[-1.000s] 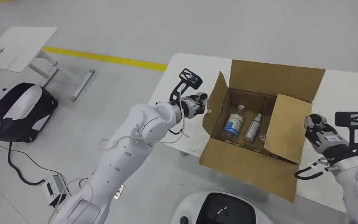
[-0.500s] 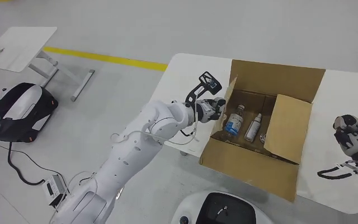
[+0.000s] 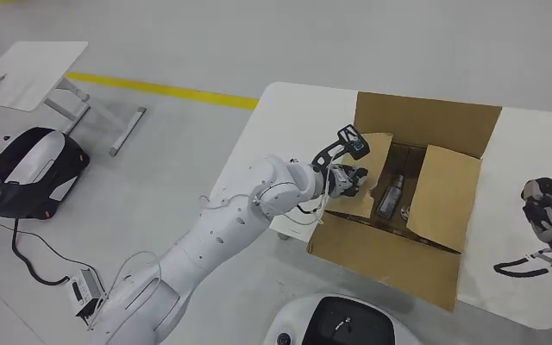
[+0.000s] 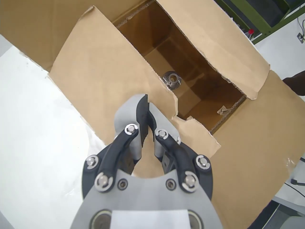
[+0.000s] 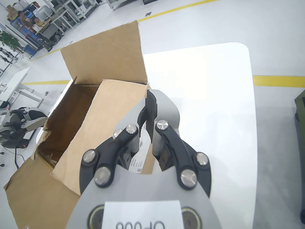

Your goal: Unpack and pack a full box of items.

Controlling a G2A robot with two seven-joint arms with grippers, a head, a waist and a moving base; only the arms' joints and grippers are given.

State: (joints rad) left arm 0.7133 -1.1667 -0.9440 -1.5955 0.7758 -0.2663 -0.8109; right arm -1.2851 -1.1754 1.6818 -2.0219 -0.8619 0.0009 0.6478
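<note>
Well, one bit of writing is a white label (image 5: 137, 160) on the outer wall of the box (image 3: 388, 259), and its print is too small to read. The box stands open on the table (image 3: 276, 121). Inside it a bottle (image 3: 391, 197) lies on the floor, and a metal fitting (image 4: 172, 80) sits near the middle. The left flap (image 4: 100, 60) leans in over the opening and the right flap (image 3: 442, 194) tilts inward too. The left gripper (image 4: 145, 101) hangs over the left flap with its fingers pressed together and nothing between them; whether it touches the card I cannot tell. The right gripper (image 5: 150, 98), likewise closed and empty, is well apart beyond the box's right side.
</note>
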